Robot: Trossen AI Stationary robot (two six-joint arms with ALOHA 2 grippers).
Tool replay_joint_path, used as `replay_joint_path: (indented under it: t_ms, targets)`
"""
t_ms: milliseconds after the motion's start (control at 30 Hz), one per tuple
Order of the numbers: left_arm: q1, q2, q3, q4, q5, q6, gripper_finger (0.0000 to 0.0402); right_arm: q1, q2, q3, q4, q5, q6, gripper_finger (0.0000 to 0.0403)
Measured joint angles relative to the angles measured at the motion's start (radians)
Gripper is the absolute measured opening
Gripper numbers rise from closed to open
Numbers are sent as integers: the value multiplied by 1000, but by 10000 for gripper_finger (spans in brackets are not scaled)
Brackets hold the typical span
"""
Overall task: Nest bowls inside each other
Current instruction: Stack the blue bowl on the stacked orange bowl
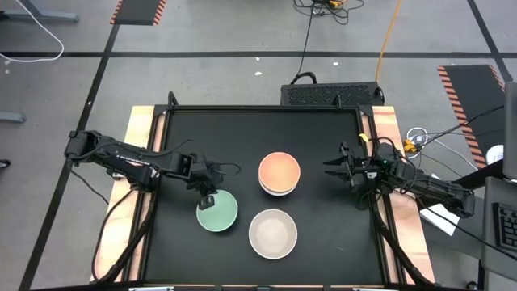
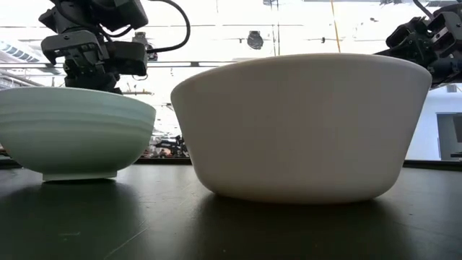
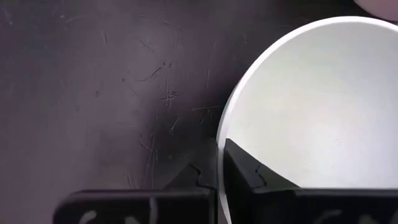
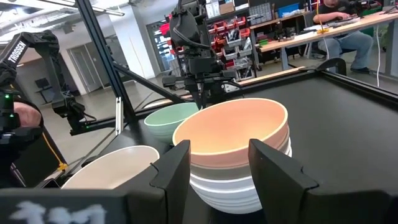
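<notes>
The mint green bowl (image 1: 218,212) stands on its foot on the black table, near-left of centre; it also shows in the low view (image 2: 72,133). My left gripper (image 1: 207,197) is shut on the bowl's far-left rim. A salmon-orange bowl (image 1: 279,170) sits nested on top of a stack of pale bowls (image 4: 230,186) at the table's centre. The cream-beige bowl (image 1: 273,234) stands alone near the near edge. My right gripper (image 1: 331,169) hovers open just right of the stack, its fingers (image 4: 273,168) pointing at it without touching. My left gripper pinches the mint green bowl's rim (image 3: 219,146) on its far-left side. One finger (image 3: 249,177) is inside the bowl and the other (image 3: 189,180) is outside. The fingers come from above, pointing down. The bowl stands upright with its foot (image 2: 78,175) on the table.
The black table top (image 1: 323,242) has raised wooden side rails (image 1: 137,145). There is bare surface along the far side and at the near right. Cables and a dark box (image 1: 331,93) lie beyond the far edge. A person (image 4: 339,25) sits at a bench in the room behind.
</notes>
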Motion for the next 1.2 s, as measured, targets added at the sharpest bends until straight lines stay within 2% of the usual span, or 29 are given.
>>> replay_joint_path:
  t_ms: [667,767,933,1200]
  targets:
    - [0,0,6,20,-7,18,6,0,0,0,0,0,0,155]
    - [0,0,56,-65,-12,17,5,0,0,0,0,0,0,155]
    - [0,0,195,-226,-77,21,5,0,0,0,0,0,0,155]
    - [1,-1,375,-312,-127,88,5,0,0,0,0,0,0,155]
